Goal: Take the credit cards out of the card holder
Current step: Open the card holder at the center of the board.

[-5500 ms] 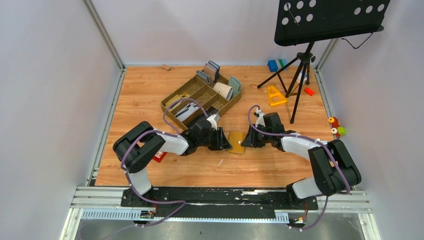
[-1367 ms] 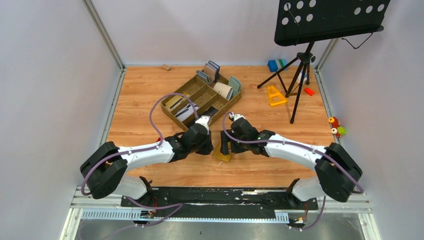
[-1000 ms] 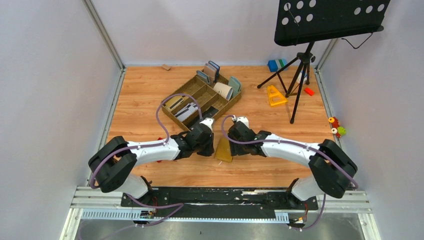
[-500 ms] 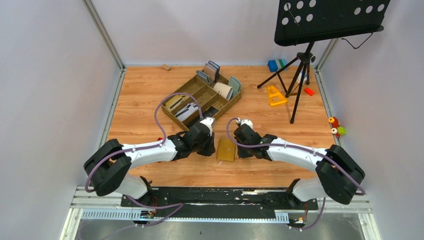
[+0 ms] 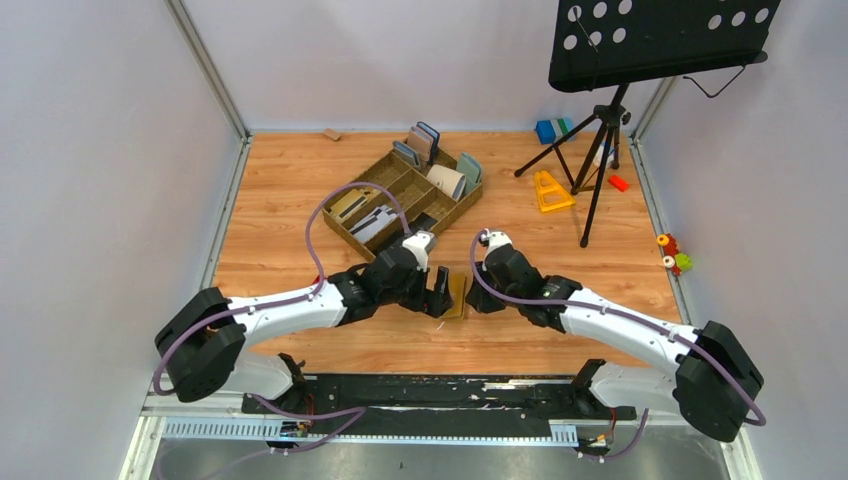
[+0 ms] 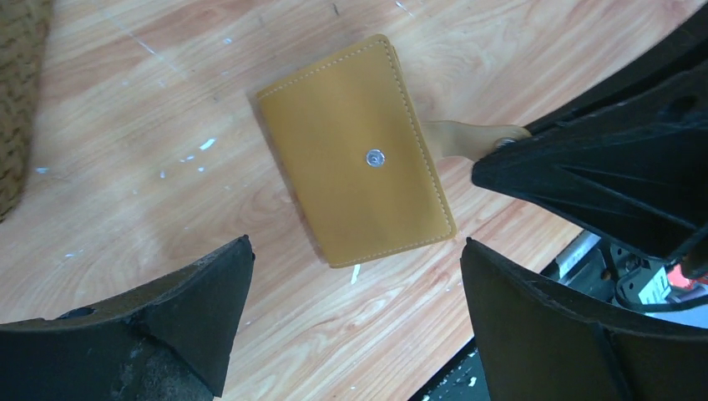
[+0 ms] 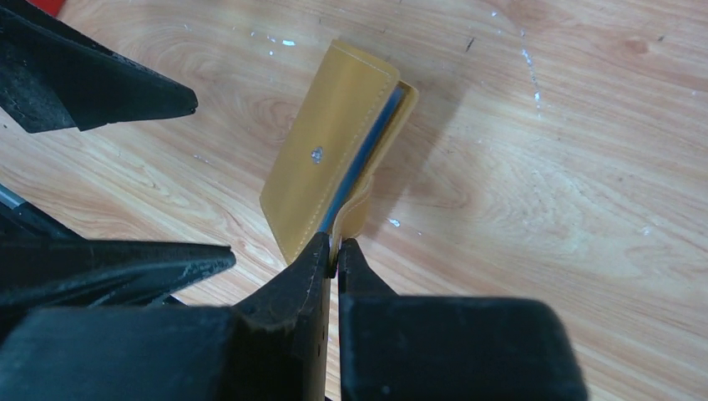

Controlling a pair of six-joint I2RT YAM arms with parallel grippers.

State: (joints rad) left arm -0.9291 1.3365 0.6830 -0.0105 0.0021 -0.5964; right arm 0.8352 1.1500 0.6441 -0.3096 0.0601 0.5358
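Note:
The card holder (image 6: 355, 150) is a mustard-yellow wallet, folded shut, with a metal snap on its face. It is tipped up on edge over the wood (image 5: 458, 295). My right gripper (image 7: 336, 251) is shut on the yellow clasp tab (image 6: 467, 138) at its end. A thin blue-grey edge (image 7: 367, 159) shows between the flaps; I cannot tell whether it is lining or credit cards, and the cards are otherwise hidden. My left gripper (image 6: 356, 244) is open just left of the holder (image 5: 437, 290), with nothing between its fingers.
A brown divided tray (image 5: 405, 200) holding upright wallets stands behind the grippers. A black music stand tripod (image 5: 600, 150) and a yellow triangular piece (image 5: 548, 190) are at the back right. A small red object (image 5: 319, 282) lies by the left arm.
My left gripper has opened wide and let go of the card holder. The right gripper has shut on the tab, and the holder has gone from lying flat to tipped on edge.

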